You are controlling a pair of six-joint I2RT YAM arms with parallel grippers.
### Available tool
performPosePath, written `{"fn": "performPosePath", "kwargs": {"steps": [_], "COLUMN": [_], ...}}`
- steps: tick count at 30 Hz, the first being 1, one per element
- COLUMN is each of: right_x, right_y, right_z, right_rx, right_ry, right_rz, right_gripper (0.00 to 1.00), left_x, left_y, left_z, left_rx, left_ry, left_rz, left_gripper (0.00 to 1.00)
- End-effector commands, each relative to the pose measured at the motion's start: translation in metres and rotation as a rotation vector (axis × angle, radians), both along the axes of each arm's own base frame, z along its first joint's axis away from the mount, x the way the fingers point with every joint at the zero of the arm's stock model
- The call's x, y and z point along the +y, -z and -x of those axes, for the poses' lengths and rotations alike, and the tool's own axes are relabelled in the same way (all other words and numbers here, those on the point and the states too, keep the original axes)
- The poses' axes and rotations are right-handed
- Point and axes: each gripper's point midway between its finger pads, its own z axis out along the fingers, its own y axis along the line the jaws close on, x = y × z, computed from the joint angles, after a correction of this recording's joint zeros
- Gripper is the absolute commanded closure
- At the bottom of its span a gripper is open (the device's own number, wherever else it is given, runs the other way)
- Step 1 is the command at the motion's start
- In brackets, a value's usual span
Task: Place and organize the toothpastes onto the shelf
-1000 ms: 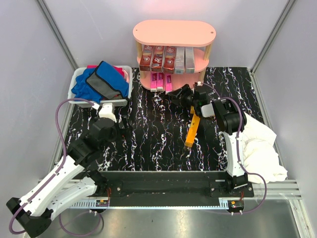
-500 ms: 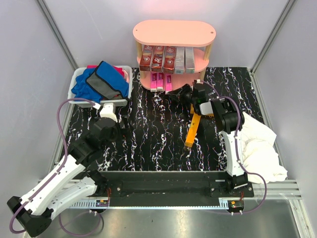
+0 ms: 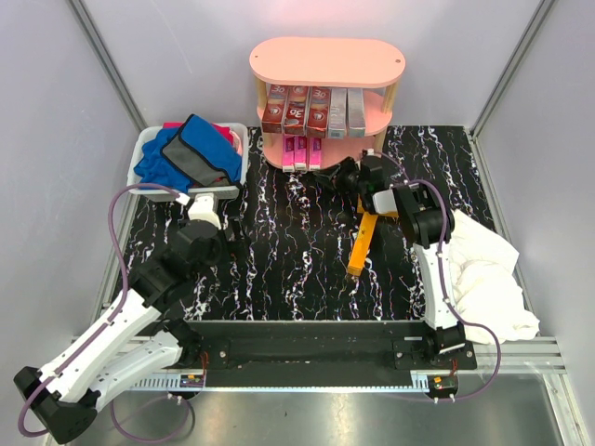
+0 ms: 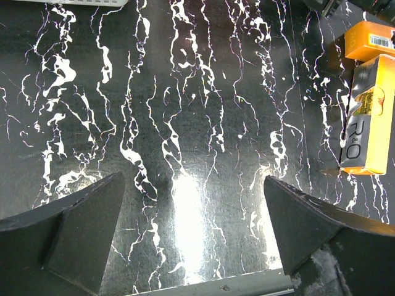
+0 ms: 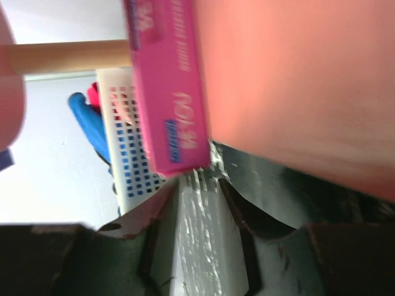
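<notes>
Right wrist view gives us the closest look at the right gripper (image 5: 197, 188): its two dark fingers (image 5: 154, 237) stand a little apart, with only the marbled table showing between them. Just past the fingertips a bright pink box (image 5: 166, 92) stands on the bottom tier of the shelf (image 5: 296, 92). Its white lettering is turned sideways and too blurred for us to read. Behind it we see a wooden post (image 5: 68, 55), the perforated white bin (image 5: 129, 142) and a blue cloth (image 5: 86, 117).

From the top view, we find this gripper low at the front of the shelf, beside the pink boxes (image 3: 302, 151). The middle tier holds upright dark red boxes (image 3: 296, 107) with large white print that looks like "3D". Two silver-grey boxes (image 3: 346, 111) stand to their right.

The left gripper (image 4: 197, 234) hangs with its fingers spread wide above the black marbled table (image 4: 185, 123), holding nothing and touching nothing. At the right edge of its view lies an orange box (image 4: 370, 117) with white letters "R" and "O" on a dark panel. Above it an orange face (image 4: 370, 40) carries a barcode strip; we cannot tell whether that is a separate box. A white cloth (image 3: 483, 269) lies on the table's right side.
</notes>
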Motion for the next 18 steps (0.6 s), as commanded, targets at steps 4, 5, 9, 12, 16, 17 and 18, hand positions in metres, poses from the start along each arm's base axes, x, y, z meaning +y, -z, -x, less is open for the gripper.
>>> {"fn": "performPosePath", "kwargs": {"steps": [4,5,9,12,16,17,18], "right_x": [0.003,0.003,-0.006,-0.014,-0.024,-0.028,-0.031], "right_y": [-0.03,-0.047,-0.062,-0.073,-0.094,-0.11,-0.116], "right_z": [0.049,0.055,0.09,0.118,0.149,0.157,0.162], "right_rx": [-0.051,-0.089,-0.11,-0.125,-0.152,-0.163,-0.168], "right_ry": [-0.096,-0.107,-0.118,-0.129,-0.153,-0.151,-0.144], "right_rz": [0.001,0.009,0.035,0.054,0.094,0.11,0.128], "right_gripper": [0.6,0.61,0.6,0.58,0.56,0.54,0.54], "left_x": [-0.008,-0.009,-0.017,-0.02,-0.027,-0.028,-0.032], "left_y": [-0.006,-0.006,-0.008,-0.011,-0.013,-0.011,-0.01], "left_z": [-0.004,-0.004,-0.002,-0.001,-0.002,-0.002,-0.004], "left_rx": [-0.027,-0.024,-0.017,-0.015,-0.005,0.004,0.02], "left_ry": [0.011,0.014,0.037,0.045,0.056,0.059,0.065], "left_rz": [0.037,0.042,0.082,0.105,0.13,0.127,0.124], "left_gripper": [0.01,0.01,0.01,0.01,0.01,0.01,0.01]}}
